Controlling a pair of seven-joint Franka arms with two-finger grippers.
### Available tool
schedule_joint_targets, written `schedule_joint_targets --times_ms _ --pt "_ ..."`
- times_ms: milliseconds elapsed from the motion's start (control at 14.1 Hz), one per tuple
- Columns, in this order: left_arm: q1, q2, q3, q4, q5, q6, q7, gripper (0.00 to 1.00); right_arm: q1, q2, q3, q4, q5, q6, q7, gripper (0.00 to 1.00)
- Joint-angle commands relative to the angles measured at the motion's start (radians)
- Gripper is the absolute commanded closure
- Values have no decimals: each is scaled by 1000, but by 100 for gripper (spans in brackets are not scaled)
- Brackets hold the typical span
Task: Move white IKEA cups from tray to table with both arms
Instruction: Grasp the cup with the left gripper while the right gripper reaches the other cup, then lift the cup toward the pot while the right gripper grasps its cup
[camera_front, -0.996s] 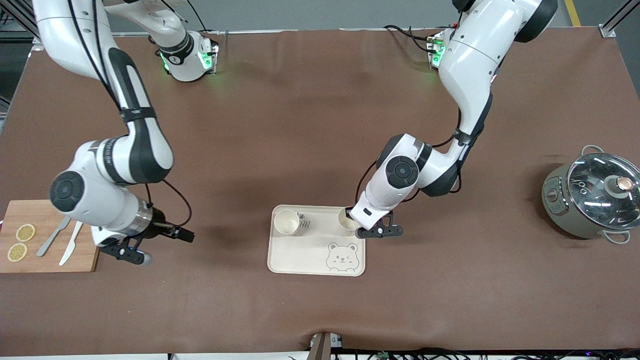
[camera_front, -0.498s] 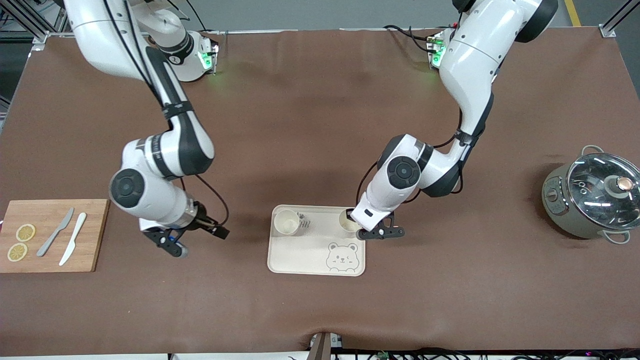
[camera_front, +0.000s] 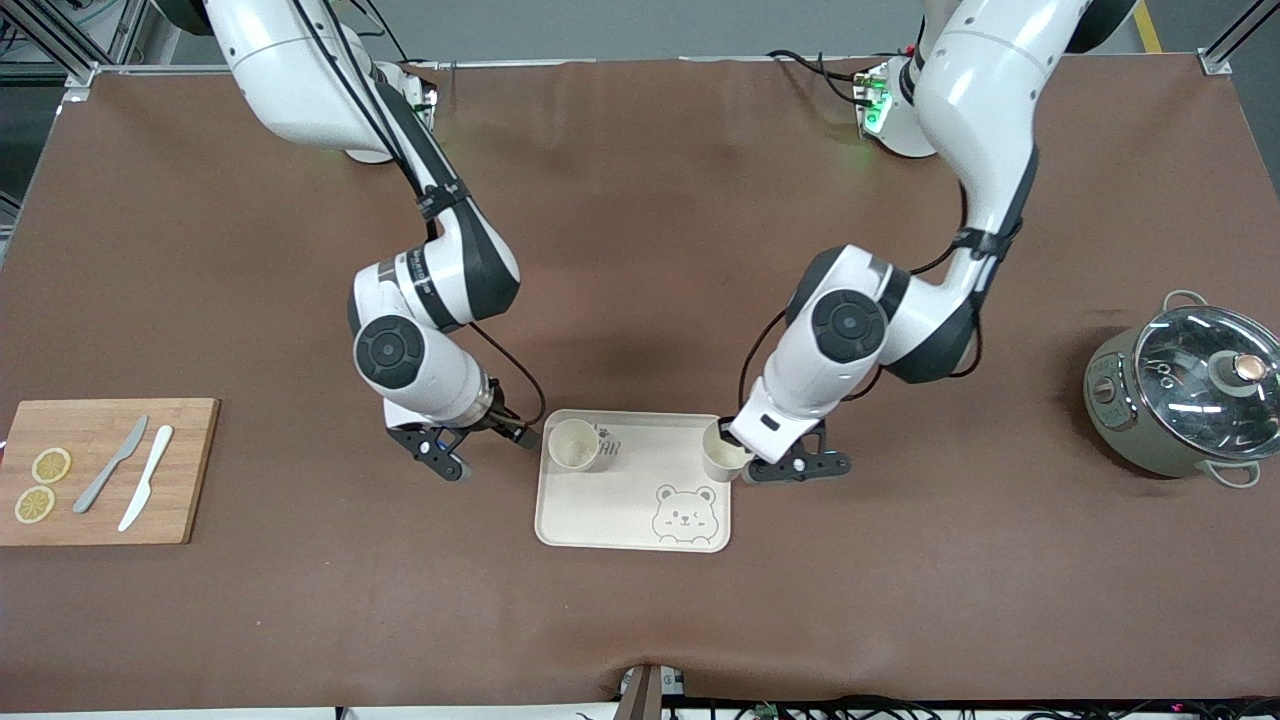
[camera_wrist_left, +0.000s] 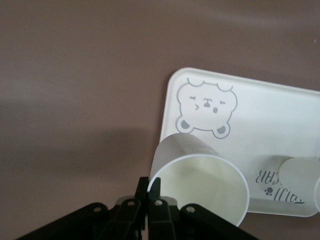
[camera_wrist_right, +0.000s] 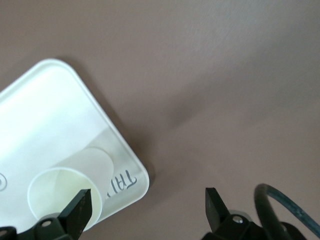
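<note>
left gripper (camera_wrist_left: 148, 192): fingers pinched on rim of one white cup (camera_wrist_left: 200, 182), lifted over tray (camera_front: 600, 520) edge for transfer to table (camera_front: 640, 250) | right gripper (camera_front: 440, 455): fingers spread wide, beside tray, positioned to take second cup (camera_front: 573, 444) standing in tray

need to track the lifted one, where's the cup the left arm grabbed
In the front view, the cup hangs in the left gripper, over the tray's edge toward the left arm's end.

My white arms are wearing black joint bands; black cables are trailing toward black grippers, bases glowing green.
</note>
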Motion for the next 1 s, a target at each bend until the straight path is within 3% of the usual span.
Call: schedule_joint_targets --times_ms 0,142,427,498,783,854,925 --pt "34 -82 2 -29 24 -100 -37 100 29 16 -10 16 -1 24 80 0" --pt "91 -120 -4 -50 24 -168 -35 100 55 35 -10 16 -4 78 175 1" --pt "184 -183 -3 -195 25 -199 -25 100 78 59 -11 16 -12 116 187 41" --pt "209 -193 -3 -225 25 -190 -25 100 78 59 -11 17 -12 118 188 46" --pt "307 -222 -18 -306 22 -174 -23 100 78 79 -10 17 -8 179 190 46" --pt "313 -228 -18 -318 19 -174 -23 100 78 81 -10 17 -8 181 190 53" --pt "333 -233 -20 -331 19 -174 -23 100 78 82 -10 17 -8 182 190 69"
